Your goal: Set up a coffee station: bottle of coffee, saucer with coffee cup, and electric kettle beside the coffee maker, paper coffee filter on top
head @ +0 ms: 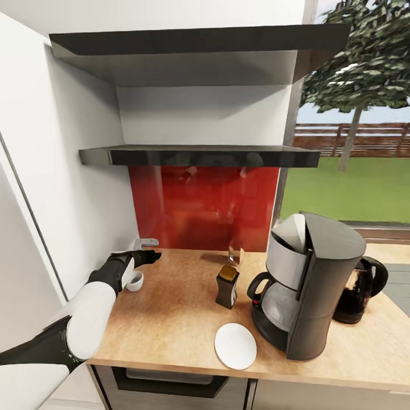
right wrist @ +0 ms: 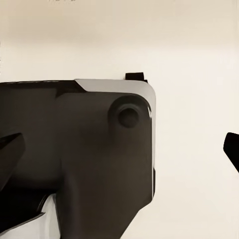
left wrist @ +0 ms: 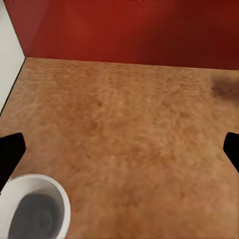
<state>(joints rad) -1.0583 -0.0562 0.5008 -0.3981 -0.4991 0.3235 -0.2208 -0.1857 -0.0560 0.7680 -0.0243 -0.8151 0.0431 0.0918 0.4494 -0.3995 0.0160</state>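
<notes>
Two claws are reporting open. The left claw (head: 149, 250) is hovering over the far left corner of the tabletop (head: 171, 319), jaws spread wide with nothing between them; in the left wrist view its fingertips (left wrist: 11, 149) are sitting at opposite edges of the frame with bare wood grain between. The right claw (right wrist: 124, 149) is likewise standing wide apart, gripping nothing, with a dark robot part ahead of it.

The coffee cup (head: 135, 281) is sitting upright and empty just beside the left forearm, near the white side wall. The saucer (head: 235, 345) is lying bare at the near edge, just left of the coffee maker (head: 310, 285). The bottle of coffee (head: 228, 286) is standing between cup and coffee maker. The electric kettle (head: 361, 290) is sitting behind the coffee maker on the right. Open wood is lying between cup and bottle. Both kitchen shelf (head: 199, 155) boards are showing nothing on them.
</notes>
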